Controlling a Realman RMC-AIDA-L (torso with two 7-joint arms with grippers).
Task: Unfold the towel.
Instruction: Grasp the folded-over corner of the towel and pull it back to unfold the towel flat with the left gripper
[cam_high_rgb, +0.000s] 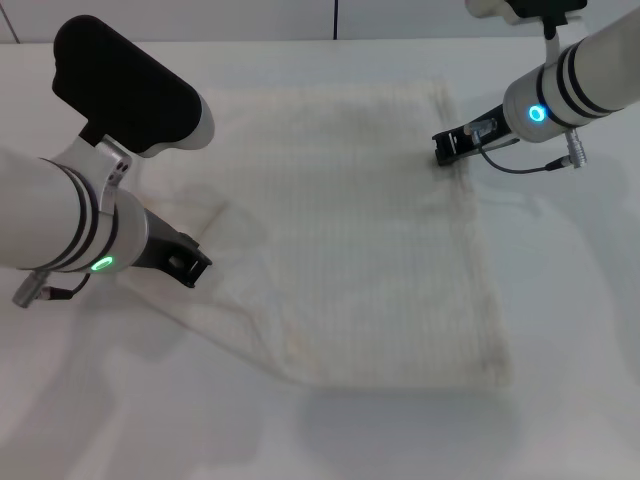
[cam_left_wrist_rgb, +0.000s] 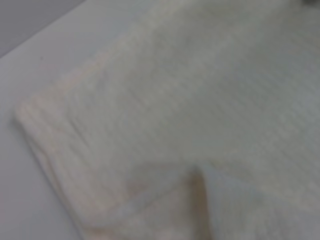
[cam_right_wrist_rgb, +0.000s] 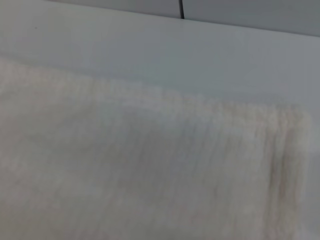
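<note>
A white towel (cam_high_rgb: 350, 230) lies spread across the centre of a pale table (cam_high_rgb: 570, 320), its 8 o'clock corner rumpled. The left gripper (cam_high_rgb: 188, 262) sits at that 8 o'clock edge and the right gripper (cam_high_rgb: 448, 146) at the 2 o'clock edge. Whether either grips the cloth cannot be told.

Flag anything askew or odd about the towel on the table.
The towel lies mostly flat, but its left side is rumpled, with a fold of cloth bunched beside the left pincer. The right pincer sits on the right edge, a little nearer than the far right corner. Nothing looks torn or stained.
</note>
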